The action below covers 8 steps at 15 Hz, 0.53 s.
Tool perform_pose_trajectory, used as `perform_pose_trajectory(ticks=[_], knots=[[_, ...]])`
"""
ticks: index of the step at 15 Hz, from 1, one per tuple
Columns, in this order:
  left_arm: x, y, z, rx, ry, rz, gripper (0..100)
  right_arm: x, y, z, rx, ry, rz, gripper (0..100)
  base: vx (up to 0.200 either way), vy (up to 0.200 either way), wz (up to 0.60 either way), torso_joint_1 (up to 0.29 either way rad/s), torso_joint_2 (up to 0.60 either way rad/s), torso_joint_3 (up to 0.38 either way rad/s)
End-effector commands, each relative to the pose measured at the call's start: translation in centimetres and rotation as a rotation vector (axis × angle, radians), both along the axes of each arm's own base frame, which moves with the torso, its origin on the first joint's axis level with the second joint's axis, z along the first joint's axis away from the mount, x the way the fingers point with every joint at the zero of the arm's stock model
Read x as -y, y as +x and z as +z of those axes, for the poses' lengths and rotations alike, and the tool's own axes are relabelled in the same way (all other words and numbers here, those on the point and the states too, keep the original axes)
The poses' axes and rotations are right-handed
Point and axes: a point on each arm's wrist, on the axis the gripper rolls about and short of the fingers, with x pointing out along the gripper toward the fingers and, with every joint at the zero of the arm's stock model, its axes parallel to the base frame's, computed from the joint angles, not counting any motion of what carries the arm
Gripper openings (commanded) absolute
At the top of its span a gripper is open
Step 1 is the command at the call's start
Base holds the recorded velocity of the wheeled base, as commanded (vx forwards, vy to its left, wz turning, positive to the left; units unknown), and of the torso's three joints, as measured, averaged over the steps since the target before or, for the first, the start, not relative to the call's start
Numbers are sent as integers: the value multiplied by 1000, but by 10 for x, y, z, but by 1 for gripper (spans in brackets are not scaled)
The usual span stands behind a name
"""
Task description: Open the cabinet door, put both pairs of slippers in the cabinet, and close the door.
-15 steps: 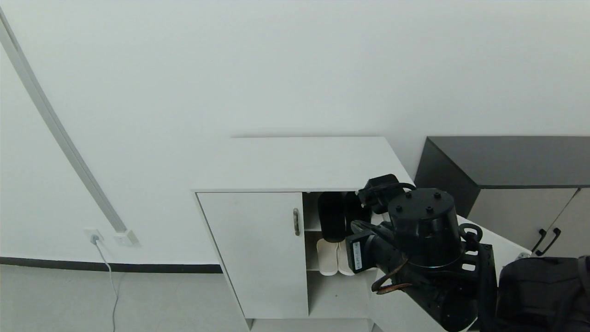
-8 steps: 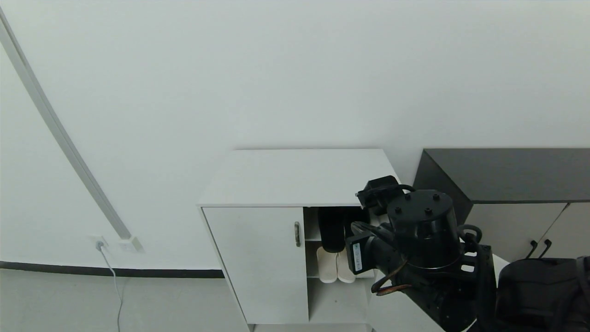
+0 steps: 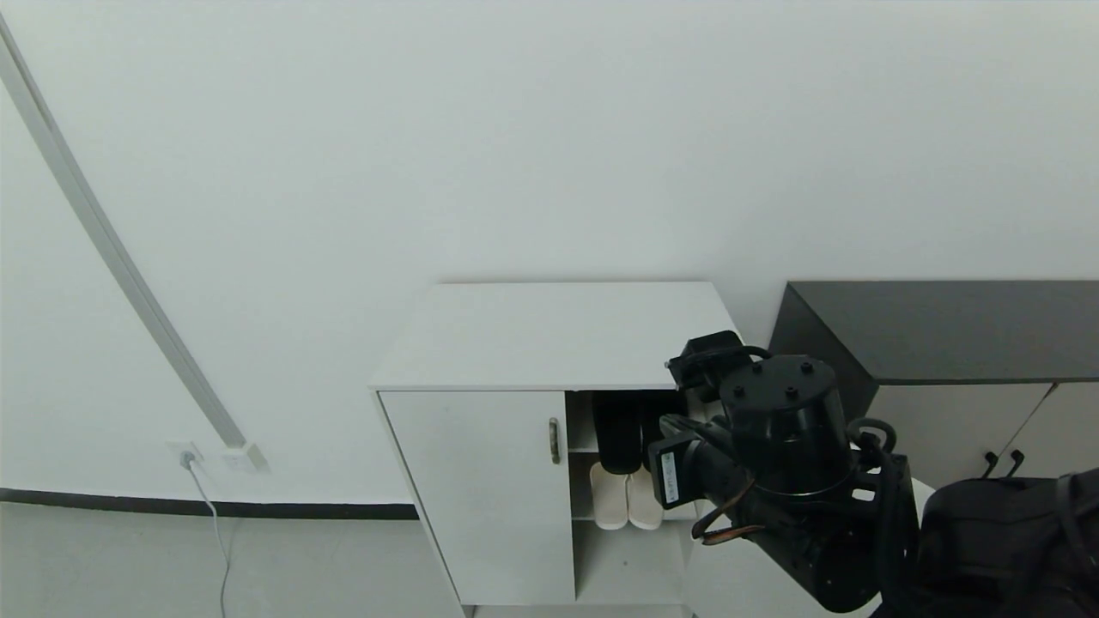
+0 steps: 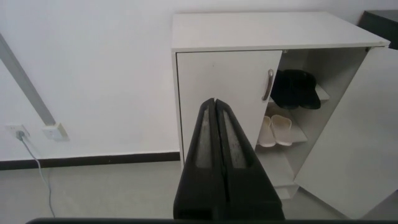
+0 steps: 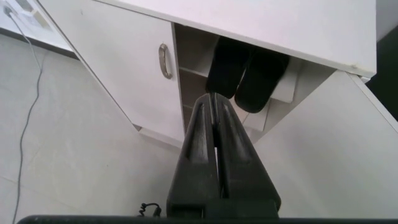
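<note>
The white cabinet (image 3: 549, 335) stands against the wall, its flat top bare white. Its left door (image 3: 481, 489) is shut, with a slim vertical metal handle (image 3: 555, 440) near the inner edge. Its right door (image 4: 354, 137) is swung wide open toward the robot, so the right half of the interior shows.

Both pairs are inside that open half. The black slippers (image 3: 618, 438) lie side by side on the upper shelf (image 4: 318, 94), rounded ends toward the opening and slightly past the shelf edge. They are matte and dark, and little detail shows in the shadow. The white slippers (image 3: 625, 502) sit side by side on the shelf just below, also with rounded ends outward, pale and smooth, touching or nearly touching each other.

The left gripper (image 4: 214, 101) hangs in front of the closed left door, well apart from it, fingers pressed together with nothing between them. The right gripper (image 5: 213, 96) hangs before the open compartment, below the black pair in its own view, fingers likewise together and holding nothing.

A dark cabinet (image 3: 944, 326) stands just to the right of the white one. On the wall to the left are a slanted conduit (image 3: 112, 249) and a wall socket (image 3: 182, 452) with a cable (image 3: 215, 532) hanging down.
</note>
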Motion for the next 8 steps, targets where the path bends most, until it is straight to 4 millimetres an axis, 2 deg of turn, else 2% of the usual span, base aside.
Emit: perform_pose_trajectory(ticks=[1, 5, 8], knots=[[0, 0, 0, 0, 0, 0, 0, -1, 0, -2, -3, -4, 1, 0, 0, 0, 0, 0, 0, 0], [0, 0, 0, -1, 0, -1, 0, 0, -1, -2, -5, -6, 2, 0, 0, 0, 0, 0, 0, 0], [0, 0, 0, -1, 0, -1, 0, 0, -1, -2, -5, -5, 3, 0, 0, 0, -600, 1, 1, -1]])
